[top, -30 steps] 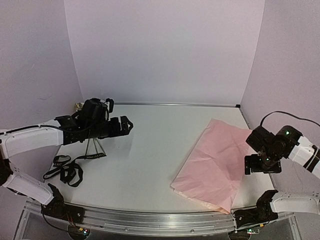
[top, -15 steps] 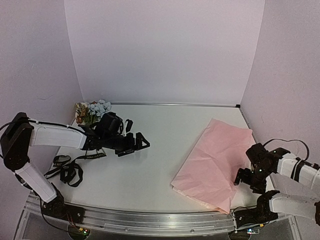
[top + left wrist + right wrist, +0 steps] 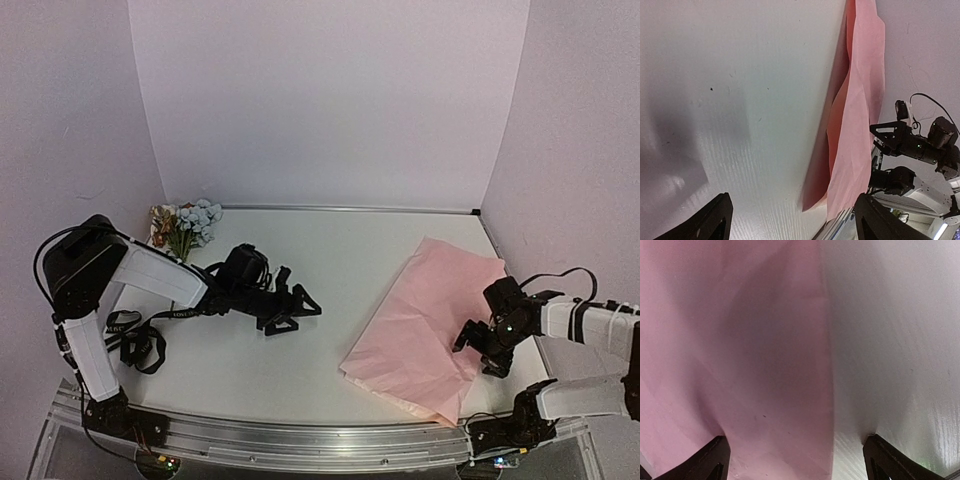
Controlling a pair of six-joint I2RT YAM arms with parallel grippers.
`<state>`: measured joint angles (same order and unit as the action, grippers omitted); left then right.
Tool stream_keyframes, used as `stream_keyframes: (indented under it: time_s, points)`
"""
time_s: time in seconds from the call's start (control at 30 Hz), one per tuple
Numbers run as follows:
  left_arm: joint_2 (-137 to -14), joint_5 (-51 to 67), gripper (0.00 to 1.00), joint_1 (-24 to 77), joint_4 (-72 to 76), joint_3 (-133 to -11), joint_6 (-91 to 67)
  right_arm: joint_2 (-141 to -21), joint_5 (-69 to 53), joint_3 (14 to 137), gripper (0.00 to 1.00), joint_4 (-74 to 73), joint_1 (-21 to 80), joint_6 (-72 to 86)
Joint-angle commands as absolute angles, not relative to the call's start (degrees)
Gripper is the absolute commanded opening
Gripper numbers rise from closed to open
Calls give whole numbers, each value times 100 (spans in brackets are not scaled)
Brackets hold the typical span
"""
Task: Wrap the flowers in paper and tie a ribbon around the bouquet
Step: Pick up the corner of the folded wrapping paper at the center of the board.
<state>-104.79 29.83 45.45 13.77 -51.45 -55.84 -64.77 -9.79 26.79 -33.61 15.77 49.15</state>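
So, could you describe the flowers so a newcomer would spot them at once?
Start at the white table, far left corner. The flowers lie there: a small bunch of pale blue and cream blooms, unlike the black ribbon nearer the front and the flat pink paper.

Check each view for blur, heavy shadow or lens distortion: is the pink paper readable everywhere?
Top external: evenly lit, sharp, no glare, though the table edges bow from the wide lens. Left wrist: mostly crisp on the paper, a soft grey shadow on the table at left. Right wrist: very close, soft focus, a broad dark shadow across the paper, creases faint.
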Motion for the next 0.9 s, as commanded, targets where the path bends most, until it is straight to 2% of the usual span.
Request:
stream_keyframes:
  time_s: [0.0, 0.5, 0.7, 0.87]
  points:
    - [-10858, 3407, 83, 4750, 1855, -5658, -5898, -6724, -1319, 2735, 93, -2888, 1561, 5228]
    - [-11541, 3825, 73, 4966, 1430, -6074, -6036, -7443, -1487, 3057, 87, -2337, 1876, 5771]
    - [-11449, 3817, 63, 4957, 1334, -6074, -5990, -7822, -1497, 3365, 84, -2261, 2051, 5827]
    - [-11462, 3832, 51, 4958, 1269, -6124, -5952, -8023, -1512, 3504, 83, -2259, 2118, 5845]
